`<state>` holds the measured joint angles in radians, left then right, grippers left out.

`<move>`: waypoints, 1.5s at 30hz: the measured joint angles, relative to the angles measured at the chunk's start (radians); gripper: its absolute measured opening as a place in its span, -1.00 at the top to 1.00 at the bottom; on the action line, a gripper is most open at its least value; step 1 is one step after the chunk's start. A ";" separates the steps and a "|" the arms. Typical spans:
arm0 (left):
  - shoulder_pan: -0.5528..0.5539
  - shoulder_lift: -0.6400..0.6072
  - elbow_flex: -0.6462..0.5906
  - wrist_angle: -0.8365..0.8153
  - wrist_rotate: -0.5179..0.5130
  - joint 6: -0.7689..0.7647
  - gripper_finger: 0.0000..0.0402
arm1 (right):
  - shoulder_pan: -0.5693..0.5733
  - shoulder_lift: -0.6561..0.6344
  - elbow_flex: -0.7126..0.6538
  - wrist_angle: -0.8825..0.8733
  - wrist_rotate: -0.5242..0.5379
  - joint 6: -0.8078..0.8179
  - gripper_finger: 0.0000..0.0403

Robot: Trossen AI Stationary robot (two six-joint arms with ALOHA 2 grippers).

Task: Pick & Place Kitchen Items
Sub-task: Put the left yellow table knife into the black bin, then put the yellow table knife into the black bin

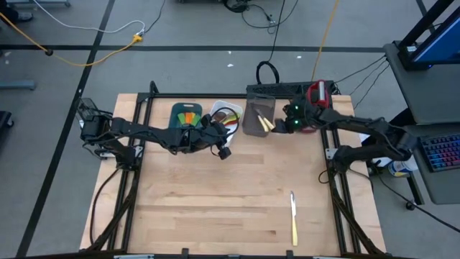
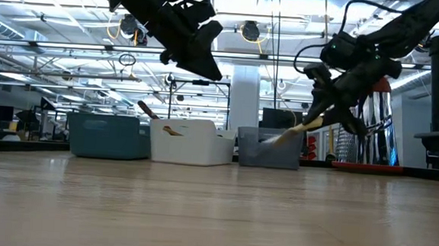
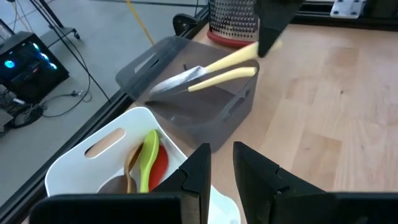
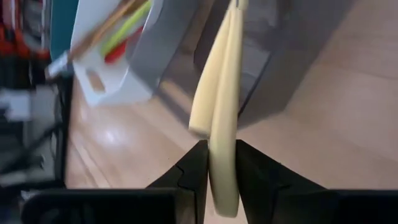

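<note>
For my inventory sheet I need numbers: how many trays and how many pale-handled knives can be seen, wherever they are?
Trays: 3 (teal tray, white tray, grey tray)
Pale-handled knives: 3 (two over the grey tray, one lying on the table)
Total: 6

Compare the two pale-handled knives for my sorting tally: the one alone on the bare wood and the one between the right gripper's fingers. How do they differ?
The lone pale-handled knife lies flat on the wooden table, untouched; the gripped pale-handled knife slants, blade down, into the grey-brown rectangular tray. The lone knife lies near the table's front edge; the gripped knife is at the back, in the right gripper. Both have cream handles.
</note>
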<state>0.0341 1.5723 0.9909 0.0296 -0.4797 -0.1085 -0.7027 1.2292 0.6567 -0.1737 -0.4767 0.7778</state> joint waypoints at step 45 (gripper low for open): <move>-0.001 0.000 0.000 -0.004 0.000 0.000 0.64 | -0.106 0.011 0.000 0.251 -0.133 -0.251 0.20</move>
<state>0.0334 1.5723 0.9909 0.0257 -0.4797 -0.1085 -0.8086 1.2401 0.6563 0.0777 -0.6096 0.5264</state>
